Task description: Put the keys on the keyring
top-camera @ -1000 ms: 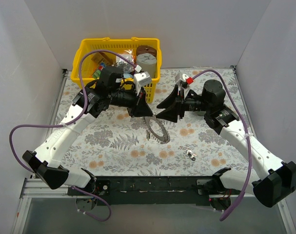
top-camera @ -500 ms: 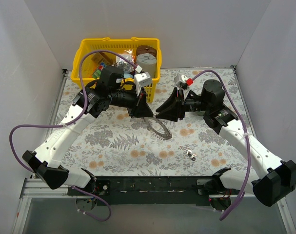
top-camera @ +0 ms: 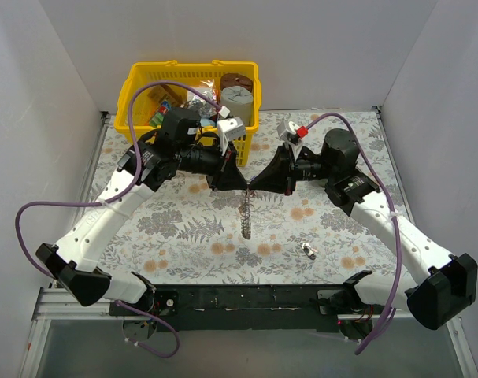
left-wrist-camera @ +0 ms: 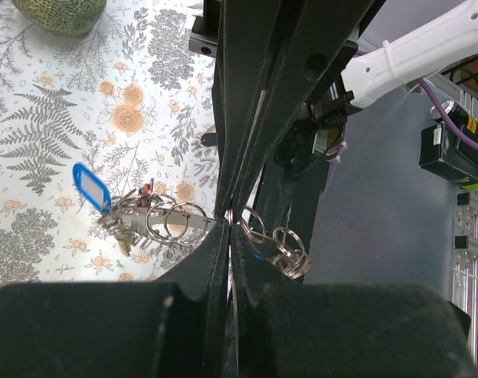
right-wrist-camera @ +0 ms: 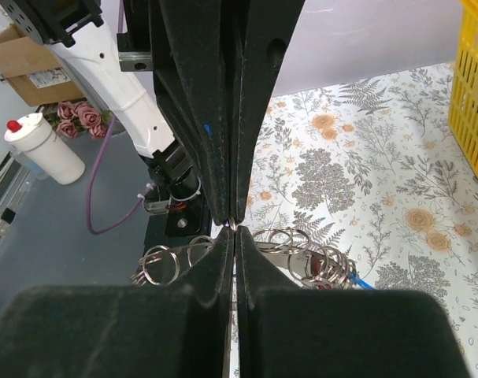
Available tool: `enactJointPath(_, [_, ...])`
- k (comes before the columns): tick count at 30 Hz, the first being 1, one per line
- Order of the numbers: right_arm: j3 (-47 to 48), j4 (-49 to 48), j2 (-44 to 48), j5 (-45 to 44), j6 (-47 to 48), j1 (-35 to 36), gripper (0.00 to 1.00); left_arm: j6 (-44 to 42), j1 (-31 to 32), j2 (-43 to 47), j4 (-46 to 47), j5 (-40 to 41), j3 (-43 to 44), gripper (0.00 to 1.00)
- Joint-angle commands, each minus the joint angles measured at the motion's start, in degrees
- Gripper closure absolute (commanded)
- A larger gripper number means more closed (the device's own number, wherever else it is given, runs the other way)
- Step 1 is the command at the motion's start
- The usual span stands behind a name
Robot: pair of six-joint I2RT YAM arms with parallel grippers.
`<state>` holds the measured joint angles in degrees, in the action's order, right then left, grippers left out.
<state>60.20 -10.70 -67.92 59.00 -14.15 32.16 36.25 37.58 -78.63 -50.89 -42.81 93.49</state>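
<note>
The table [top-camera: 176, 228], covered in a floral cloth, is seen with a yellow basket [top-camera: 140, 87] at its far left. Over the middle, the two arms are brought tip to tip. The left end effector [top-camera: 240, 185] is closed flat, and the keyring [top-camera: 246, 214] is pinched by its upper rim. The right end effector [top-camera: 257, 185] is likewise closed to a sliver on the same rim, just beside the left. The keyring is hung edge-on below the two tips.

In the wrist views, small split rings [right-wrist-camera: 301, 248] are seen strung along the keyring, and a blue key [left-wrist-camera: 89, 186] is dangled beside them. One loose key [top-camera: 308, 250] is seen on the table, near and right of the middle.

The keyring is judged stiff, thin and slick. It is likely to be swung or twisted when only a narrow bit of rim is held, so it is best taken across its flat faces, with the hollow centre left free. The keys are judged very light and awkward to lift off cloth. The plastic head is the better place to be gripped, the metal loop being left free for threading.
</note>
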Motion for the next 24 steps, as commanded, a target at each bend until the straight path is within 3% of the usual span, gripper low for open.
enactJointPath(1, [0.0,-3.2,1.8,-3.6,-0.7,0.3,0.99,3.5,0.5,3.8,5.6,2.7,0.0,0.97])
enactJointPath(3, [-0.7,-4.7,3.0,-5.2,-1.6,0.3,0.99,5.8,0.5,5.2,8.5,7.1,-1.6,0.83])
enactJointPath(4, [-1.0,-5.6,4.1,-6.2,-2.1,0.3,0.99,8.5,0.5,7.2,9.8,8.4,-2.7,0.64])
enactJointPath(6, [-2.9,-10.0,5.3,-8.5,-4.8,0.2,0.99,10.5,0.3,9.1,14.0,10.1,-6.1,0.51])
enactJointPath(7, [-3.8,-12.1,6.6,-9.5,-6.3,0.1,0.99,13.1,0.2,11.4,15.6,10.6,-7.3,0.29])
enactJointPath(10, [-7.9,-22.7,8.3,-10.4,-13.5,-0.2,0.99,16.3,-0.6,14.2,22.0,8.3,-12.4,0.17])
enactJointPath(13, [-10.4,-32.8,8.5,-10.1,-20.2,-0.3,0.99,20.2,-1.8,16.3,28.5,2.0,-16.7,0.16])
enactJointPath(16, [-11.6,-41.2,8.3,-8.8,-25.7,-0.3,0.99,25.3,-3.2,17.7,36.7,-3.6,-21.8,0.25])
enactJointPath(18, [-11.7,-43.3,8.2,-8.1,-27.2,-0.3,0.99,30.2,-3.8,18.2,45.6,-6.6,-24.6,0.37])
enactJointPath(24, [-12.0,-46.0,9.0,-8.2,-29.1,-0.3,0.99,34.6,-3.9,17.1,55.9,-8.2,-27.9,0.46])
